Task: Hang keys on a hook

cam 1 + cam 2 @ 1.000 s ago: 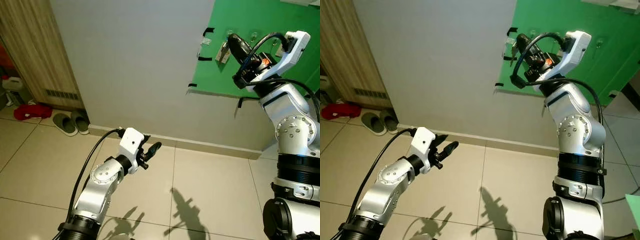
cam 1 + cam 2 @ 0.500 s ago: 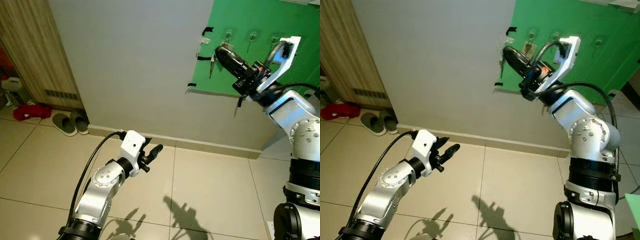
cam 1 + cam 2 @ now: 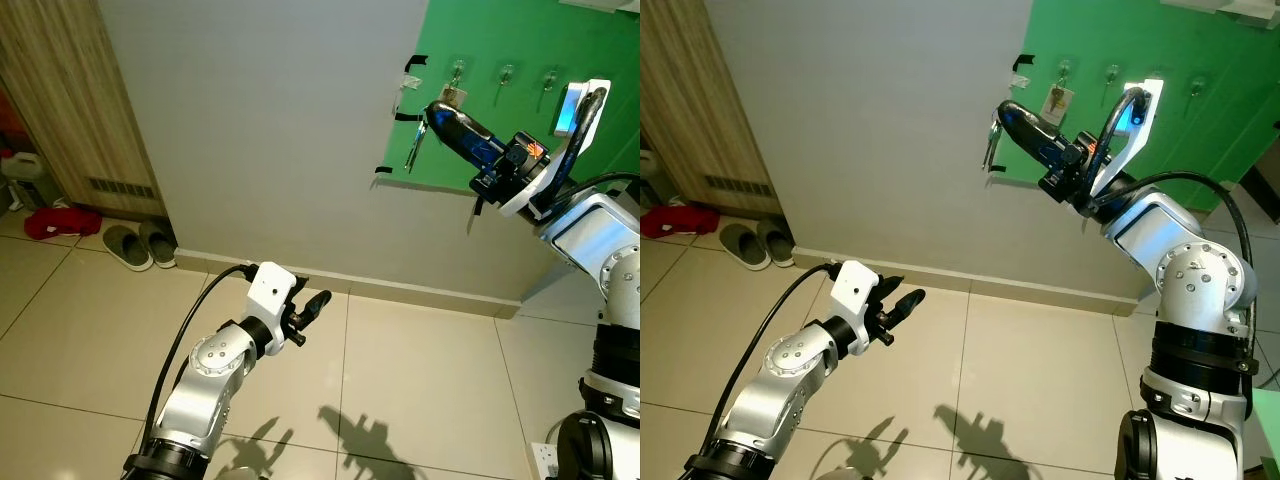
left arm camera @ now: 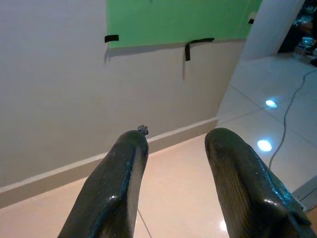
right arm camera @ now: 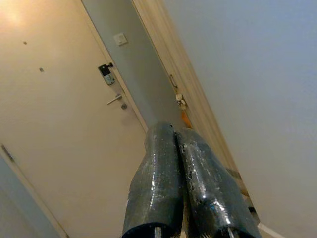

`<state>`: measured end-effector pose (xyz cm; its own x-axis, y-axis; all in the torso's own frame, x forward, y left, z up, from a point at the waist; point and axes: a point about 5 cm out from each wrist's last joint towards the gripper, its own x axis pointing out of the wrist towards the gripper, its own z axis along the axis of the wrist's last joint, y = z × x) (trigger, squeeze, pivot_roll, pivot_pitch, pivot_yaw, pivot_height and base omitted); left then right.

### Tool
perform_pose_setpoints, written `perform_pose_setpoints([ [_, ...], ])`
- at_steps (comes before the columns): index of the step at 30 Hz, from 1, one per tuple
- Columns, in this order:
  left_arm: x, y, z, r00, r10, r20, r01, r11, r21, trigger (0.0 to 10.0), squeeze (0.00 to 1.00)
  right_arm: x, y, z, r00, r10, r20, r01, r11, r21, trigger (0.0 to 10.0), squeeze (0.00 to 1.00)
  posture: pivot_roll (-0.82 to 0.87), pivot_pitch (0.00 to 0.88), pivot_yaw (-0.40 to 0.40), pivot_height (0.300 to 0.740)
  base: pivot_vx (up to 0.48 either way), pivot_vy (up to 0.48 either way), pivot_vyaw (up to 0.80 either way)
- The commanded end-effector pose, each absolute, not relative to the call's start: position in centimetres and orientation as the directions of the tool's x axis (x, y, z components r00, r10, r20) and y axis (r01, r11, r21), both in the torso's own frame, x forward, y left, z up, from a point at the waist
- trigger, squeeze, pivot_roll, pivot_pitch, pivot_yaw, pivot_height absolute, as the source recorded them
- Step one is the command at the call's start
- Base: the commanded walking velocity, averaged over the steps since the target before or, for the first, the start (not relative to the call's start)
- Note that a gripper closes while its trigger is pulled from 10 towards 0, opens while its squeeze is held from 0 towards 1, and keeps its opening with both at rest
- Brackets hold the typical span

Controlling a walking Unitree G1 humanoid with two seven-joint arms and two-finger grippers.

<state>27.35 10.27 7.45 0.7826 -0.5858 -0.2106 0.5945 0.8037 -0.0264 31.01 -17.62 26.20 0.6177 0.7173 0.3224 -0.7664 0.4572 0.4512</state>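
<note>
Right gripper [image 3: 437, 113] is raised in the upper right of the head view, with its two black fingers pressed together around the keys [image 3: 414, 146], which hang down from the fingertips. The keys are in front of the left edge of the green board [image 3: 520, 130], just below and to the left of the leftmost hook [image 3: 457, 70]. This hook already carries a small tag; three more hooks [image 3: 506, 72] stand to its right.

Left gripper [image 3: 312, 303] is low in the lower middle of the frame, over the beige tiled floor [image 3: 420, 380]. Its fingers [image 4: 124, 188] are apart and hold nothing.

At the far left, a pair of slippers [image 3: 140, 245] and a red cloth [image 3: 62, 222] lie beside a wooden cabinet [image 3: 75, 100].
</note>
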Motion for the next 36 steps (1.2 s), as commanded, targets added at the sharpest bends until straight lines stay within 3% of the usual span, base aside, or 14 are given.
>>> perform_pose_setpoints([
  [1, 27.3, 10.0, 7.7, 0.802, -0.562, -0.204, 0.573, 0.82, -0.008, 10.0, 0.0, 31.3, -18.4, 26.4, 0.682, 0.671, 0.29, -0.719, 0.546, 0.429, 10.0, 0.0, -0.01, 0.0, -0.074, 0.74, 0.0, 0.0, 0.0],
  [2, 27.3, 10.0, 7.7, 0.802, -0.562, -0.204, 0.573, 0.82, -0.008, 10.0, 0.0, 31.3, -18.4, 26.4, 0.682, 0.671, 0.29, -0.719, 0.546, 0.429, 10.0, 0.0, -0.01, 0.0, -0.074, 0.74, 0.0, 0.0, 0.0],
  [3, 27.5, 10.3, 7.7, 0.823, -0.531, -0.201, 0.543, 0.84, 0.001, 10.0, 0.0, 32.1, -19.2, 25.5, 0.78, 0.583, 0.229, -0.62, 0.667, 0.414, 10.0, 0.0, -0.01, 0.0, -0.071, 0.74, 0.0, 0.0, 0.0],
  [5, 27.5, 10.3, 7.7, 0.823, -0.531, -0.201, 0.543, 0.84, 0.001, 10.0, 0.0, 32.1, -19.2, 25.5, 0.78, 0.583, 0.229, -0.62, 0.667, 0.414, 10.0, 0.0, -0.01, 0.0, -0.071, 0.74, 0.0, 0.0, 0.0],
  [7, 27.7, 10.5, 7.8, 0.836, -0.513, -0.195, 0.523, 0.853, 0.0, 10.0, 0.0, 32.5, -19.8, 24.8, 0.828, 0.526, 0.193, -0.556, 0.731, 0.395, 10.0, 0.0, -0.01, 0.0, -0.071, 0.74, 0.0, 0.0, 0.0],
  [8, 28.2, 10.9, 7.9, 0.862, -0.471, -0.188, 0.478, 0.878, -0.007, 10.0, 0.0, 32.9, -20.5, 23.4, 0.892, 0.433, 0.127, -0.449, 0.824, 0.345, 10.0, 0.0, -0.01, 0.0, -0.063, 0.74, 0.0, 0.0, 0.0],
  [11, 28.4, 11.2, 8.0, 0.878, -0.441, -0.185, 0.447, 0.894, -0.013, 10.0, 0.0, 33.1, -20.9, 22.6, 0.926, 0.368, 0.088, -0.377, 0.876, 0.299, 10.0, 0.0, -0.01, 0.0, -0.063, 0.74, 0.0, 0.0, 0.0],
  [13, 29.3, 12.1, 8.6, 0.94, -0.303, -0.159, 0.306, 0.952, -0.007, 10.0, 0.0, 32.5, -21.7, 19.1, 0.991, 0.135, 0.004, -0.135, 0.987, 0.084, 10.0, 0.0, -0.02, 0.0, -0.046, 0.74, 0.0, 0.0, 0.0],
  [17, 30.0, 11.7, 10.2, 0.958, -0.27, -0.093, 0.275, 0.961, 0.035, 10.0, 0.0, 30.4, -21.6, 16.1, 0.997, -0.063, 0.032, 0.066, 0.995, -0.079, 10.0, 0.0, -0.02, 0.0, -0.039, 0.74, 0.0, 0.0, 0.0],
  [19, 30.0, 11.7, 10.2, 0.958, -0.27, -0.093, 0.275, 0.961, 0.035, 10.0, 0.0, 30.4, -21.6, 16.1, 0.997, -0.063, 0.032, 0.066, 0.995, -0.079, 10.0, 0.0, -0.02, 0.0, -0.039, 0.74, 0.0, 0.0, 0.0],
  [23, 29.9, 12.3, 11.8, 0.972, -0.234, -0.021, 0.235, 0.972, 0.03, 10.0, 0.0, 27.7, -21.1, 13.0, 0.995, -0.091, 0.038, 0.094, 0.99, -0.107, 10.0, 0.0, -0.02, 0.0, -0.034, 0.74, 0.0, 0.0, 0.0],
  [28, 29.3, 12.0, 11.7, 0.972, -0.235, 0.006, 0.234, 0.969, 0.078, 10.0, 0.0, 24.7, -22.4, 10.6, 0.979, -0.178, 0.095, 0.189, 0.973, -0.134, 10.0, 0.0, -0.01, 0.0, -0.028, 0.74, 0.0, 0.0, 0.0],
  [36, 30.3, 10.9, 11.8, 0.953, -0.302, 0.013, 0.301, 0.953, 0.039, 10.0, 0.0, 25.4, -21.5, 10.1, 0.979, -0.158, 0.127, 0.176, 0.974, -0.142, 10.0, 0.0, -0.01, 0.0, -0.009, 0.74, 0.161, 0.0, 0.0],
])
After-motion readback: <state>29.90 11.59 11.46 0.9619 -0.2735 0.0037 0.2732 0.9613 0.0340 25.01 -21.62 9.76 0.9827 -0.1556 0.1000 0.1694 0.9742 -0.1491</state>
